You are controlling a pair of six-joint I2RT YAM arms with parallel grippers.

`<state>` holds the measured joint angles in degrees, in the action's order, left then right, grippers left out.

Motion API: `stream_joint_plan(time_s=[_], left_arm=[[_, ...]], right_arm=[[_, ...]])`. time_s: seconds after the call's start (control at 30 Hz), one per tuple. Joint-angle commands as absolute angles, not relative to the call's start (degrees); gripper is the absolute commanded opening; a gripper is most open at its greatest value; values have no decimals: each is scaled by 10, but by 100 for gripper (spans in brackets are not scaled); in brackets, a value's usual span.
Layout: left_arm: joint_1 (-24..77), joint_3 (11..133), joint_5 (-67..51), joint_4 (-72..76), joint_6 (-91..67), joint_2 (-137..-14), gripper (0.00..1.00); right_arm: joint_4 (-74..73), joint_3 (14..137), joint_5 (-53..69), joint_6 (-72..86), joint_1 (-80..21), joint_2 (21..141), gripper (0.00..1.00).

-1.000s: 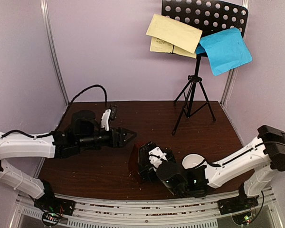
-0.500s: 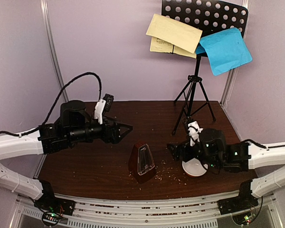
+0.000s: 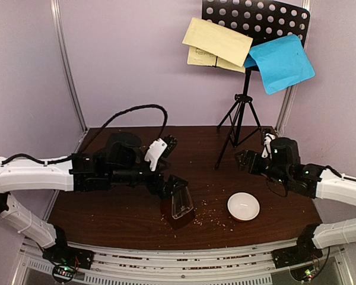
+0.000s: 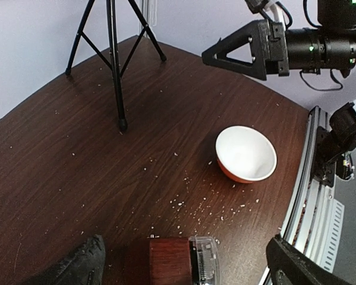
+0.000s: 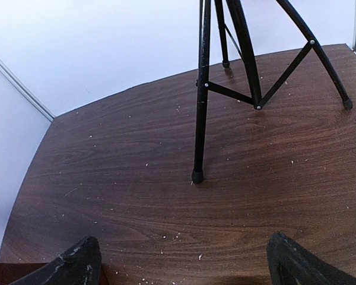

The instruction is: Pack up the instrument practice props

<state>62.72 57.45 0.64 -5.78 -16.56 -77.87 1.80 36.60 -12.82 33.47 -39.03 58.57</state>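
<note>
The black music stand [image 3: 242, 113] is at the back right, with pale yellow sheets [image 3: 216, 41] and a bright blue sheet [image 3: 282, 62] on its perforated desk [image 3: 267, 15]. The brown metronome [image 3: 178, 206] with its clear cover stands near the table's front middle. My left gripper [image 3: 177, 190] is open just above it. In the left wrist view the metronome [image 4: 177, 267] sits between the wide-apart fingers [image 4: 77, 268] without touching them. My right gripper [image 3: 242, 159] is open and empty, low beside the stand's legs. The near tripod foot [image 5: 197, 175] lies ahead of the right gripper [image 5: 184, 267].
A small white bowl [image 3: 243, 206] sits right of the metronome, and shows again as the bowl [image 4: 246, 153] in the left wrist view. Crumbs [image 4: 216, 208] are scattered between the two. Purple walls close in the back and both sides. The rail [image 3: 184, 261] runs along the front edge.
My left gripper moved right and down over the metronome, and its jaws widened. My right arm swung away from the bowl to the back right, beside the stand's legs.
</note>
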Motion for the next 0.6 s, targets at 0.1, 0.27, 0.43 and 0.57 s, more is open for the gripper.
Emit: stream_joint_plan(time_s=[0.1, 0.27, 0.43, 0.57], left_arm=[[639, 599, 25, -57, -151, -817, 98], [639, 596, 30, -58, -162, -824, 88], [639, 591, 26, -58, -167, -825, 73], [639, 586, 35, -56, -175, -824, 65]], right_arm=[[28, 334, -105, 365, -378, 551, 100], [36, 320, -109, 373, -376, 537, 100], [37, 318, -112, 377, -375, 534, 100], [43, 313, -114, 380, -376, 523, 100]])
